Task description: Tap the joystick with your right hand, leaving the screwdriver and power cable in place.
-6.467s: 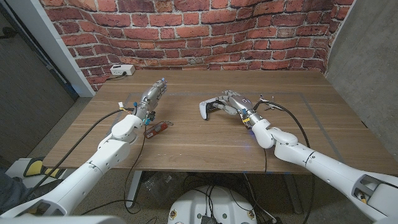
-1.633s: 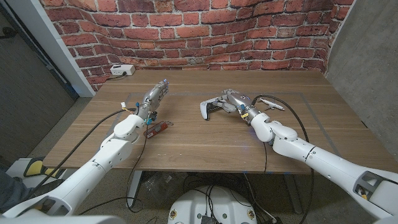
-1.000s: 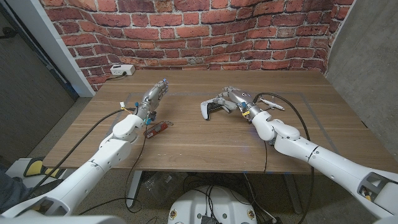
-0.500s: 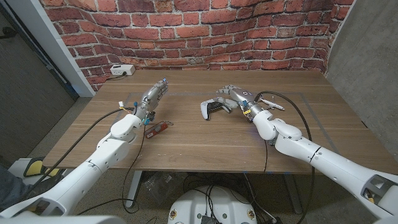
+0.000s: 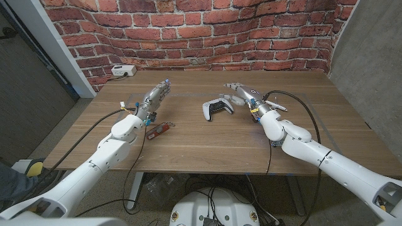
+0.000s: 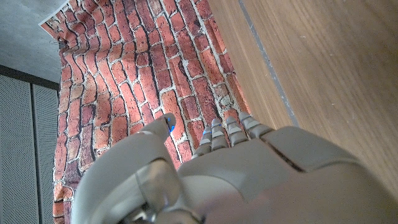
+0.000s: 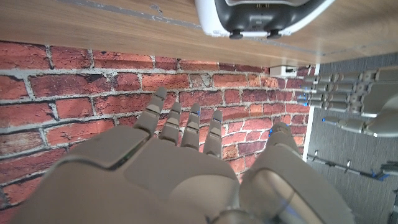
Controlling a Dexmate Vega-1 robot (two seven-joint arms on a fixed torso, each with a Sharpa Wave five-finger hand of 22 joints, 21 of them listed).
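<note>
Right robot hand (image 5: 244, 94), fingers spread and holding nothing, beside one white game controller (image 5: 217, 108); left robot hand (image 5: 155, 97) extended, empty; one red-handled screwdriver (image 5: 157, 130) on table (image 5: 207, 141).

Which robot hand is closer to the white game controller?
The right hand. Its open fingers sit just beside the white game controller, not touching it. The left hand stands farther off across the table, near the red-handled tool.

No legible text, label or number on anything.
</note>
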